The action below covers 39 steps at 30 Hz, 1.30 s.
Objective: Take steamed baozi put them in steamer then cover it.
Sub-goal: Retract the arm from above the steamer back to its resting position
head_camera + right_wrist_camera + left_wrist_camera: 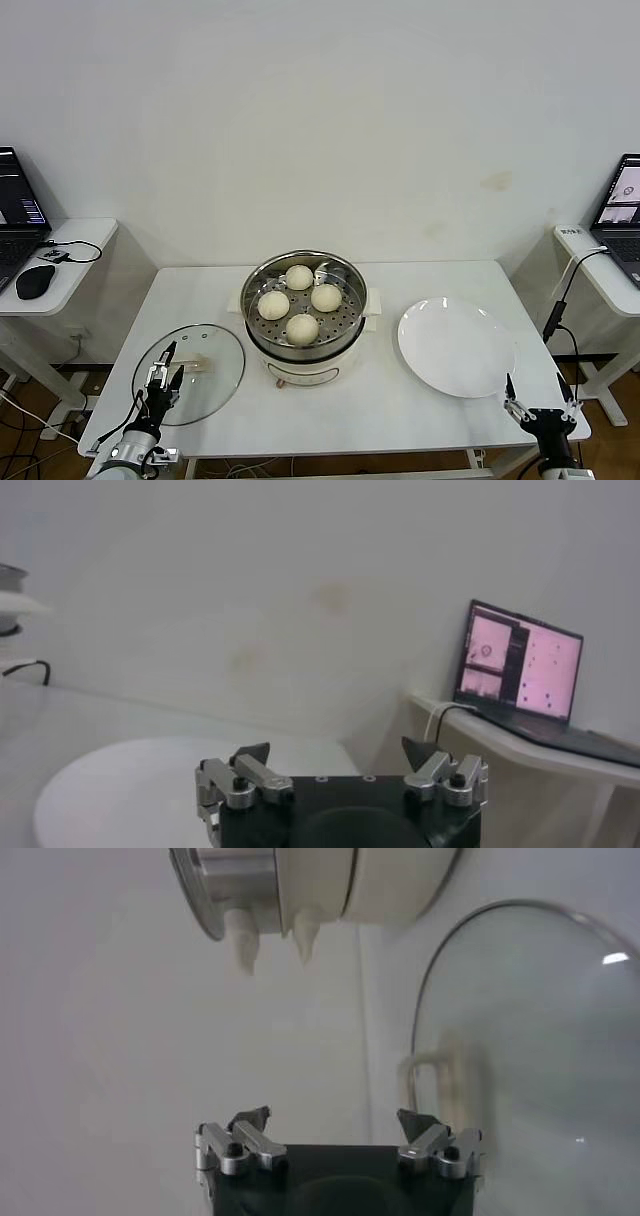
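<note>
Now only the cover (189, 372) remains; left gripper (163, 379) hangs wide over its near edge, and smooth glass could slide or clip the steamer (304, 310); right gripper (538, 399) idles wide by the plate (457, 347)

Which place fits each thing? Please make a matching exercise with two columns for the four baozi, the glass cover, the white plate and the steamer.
Things:
1. steamed baozi
2. cover
3. plate
4. steamer

Places:
A. table middle
B. flat on the table, steamer's left
C. on the steamer's tray
D. empty, steamer's right

Pairs: 1-C, 2-B, 3-D, 4-A
</note>
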Each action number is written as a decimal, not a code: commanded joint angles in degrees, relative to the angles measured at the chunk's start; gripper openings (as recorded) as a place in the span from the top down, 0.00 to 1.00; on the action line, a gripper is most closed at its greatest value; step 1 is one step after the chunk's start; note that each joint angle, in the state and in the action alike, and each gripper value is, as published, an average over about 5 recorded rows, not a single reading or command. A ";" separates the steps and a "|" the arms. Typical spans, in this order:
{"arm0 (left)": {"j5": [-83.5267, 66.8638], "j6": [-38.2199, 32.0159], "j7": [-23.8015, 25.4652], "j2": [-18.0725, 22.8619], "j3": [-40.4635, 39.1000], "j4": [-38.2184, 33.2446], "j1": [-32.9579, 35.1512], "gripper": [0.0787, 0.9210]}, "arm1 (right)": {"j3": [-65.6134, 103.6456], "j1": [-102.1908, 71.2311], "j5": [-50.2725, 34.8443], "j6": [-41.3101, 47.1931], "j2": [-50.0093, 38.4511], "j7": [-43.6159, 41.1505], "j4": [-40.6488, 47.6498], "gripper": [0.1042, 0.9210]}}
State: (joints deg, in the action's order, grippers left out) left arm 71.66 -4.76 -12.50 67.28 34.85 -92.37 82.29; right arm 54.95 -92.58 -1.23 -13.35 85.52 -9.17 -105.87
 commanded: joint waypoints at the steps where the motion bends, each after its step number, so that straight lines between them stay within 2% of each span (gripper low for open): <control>1: -0.35 0.02 -0.11 0.07 0.58 0.09 1.47 0.12 | -0.16 -0.13 0.16 -0.06 -0.08 -0.02 0.35 0.12; 22: 1.03 1.41 2.83 -0.27 -2.64 7.44 -10.44 0.12 | -0.20 -0.49 1.06 -0.78 0.42 -0.26 1.46 0.12; 34: 1.18 1.51 3.21 0.12 -3.14 10.18 -11.43 0.12 | -0.22 -0.48 1.34 -1.08 0.35 -0.47 2.01 0.12; 37: 1.06 1.50 3.16 0.17 -3.10 10.26 -11.26 0.15 | -0.34 -0.43 1.51 -1.19 0.41 -0.49 2.09 0.12; 39: 0.95 1.49 3.06 0.25 -3.09 10.28 -11.18 0.20 | -0.39 -0.42 1.59 -1.21 0.43 -0.49 2.09 0.12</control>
State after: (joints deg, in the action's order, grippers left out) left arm 72.66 -3.28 -9.37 67.52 31.95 -83.28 72.20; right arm 54.60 -93.00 0.29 -14.51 85.91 -9.67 -103.76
